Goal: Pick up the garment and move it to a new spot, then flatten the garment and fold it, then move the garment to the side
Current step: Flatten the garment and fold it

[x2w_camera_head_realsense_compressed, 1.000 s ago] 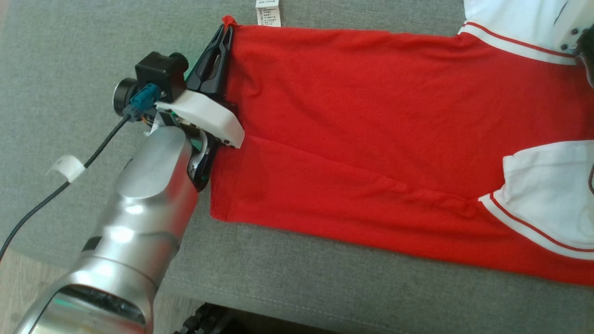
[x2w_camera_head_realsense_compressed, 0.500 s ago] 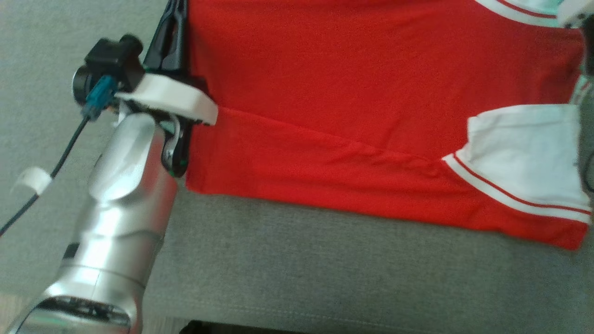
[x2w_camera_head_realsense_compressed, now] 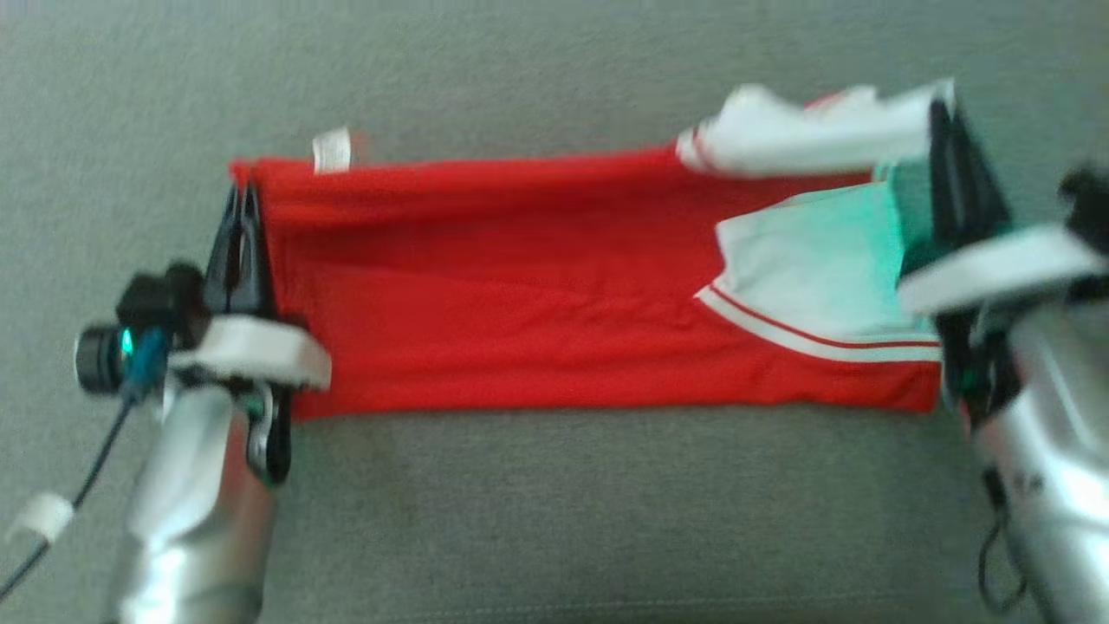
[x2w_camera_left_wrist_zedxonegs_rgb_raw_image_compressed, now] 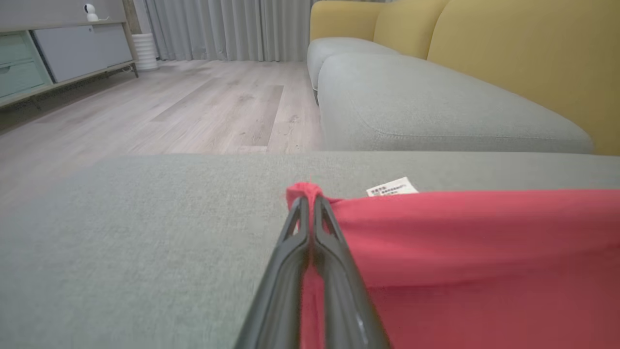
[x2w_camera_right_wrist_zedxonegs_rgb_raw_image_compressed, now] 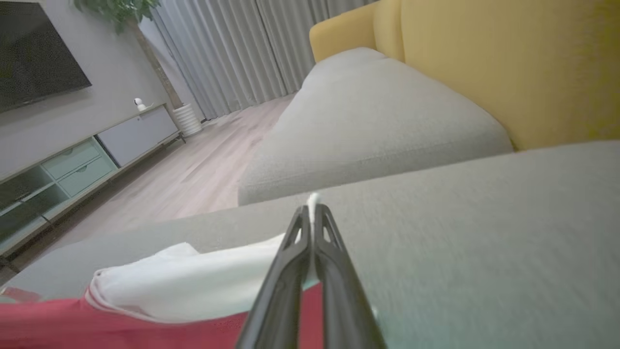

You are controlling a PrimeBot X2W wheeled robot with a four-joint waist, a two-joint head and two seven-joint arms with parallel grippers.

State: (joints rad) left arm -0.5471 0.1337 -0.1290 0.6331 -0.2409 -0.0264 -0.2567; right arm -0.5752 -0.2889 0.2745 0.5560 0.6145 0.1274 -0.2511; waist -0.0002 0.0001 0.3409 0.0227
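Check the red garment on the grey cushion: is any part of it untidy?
Yes. On the garment, the white sleeve beside the right end effector is bunched and raised, not flat. A label sticks out past the far edge, near the left end effector.

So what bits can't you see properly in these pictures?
1. Care label print: too small in the left wrist view, blurred in the head view.
2. How much shirt the left end effector pinches: hidden inside its shut grip, left wrist view.
3. Same for the right end effector, right wrist view.
4. Shirt's underside: hidden against the sofa cushion.
5. Right forearm: cut off by the head view's right edge.
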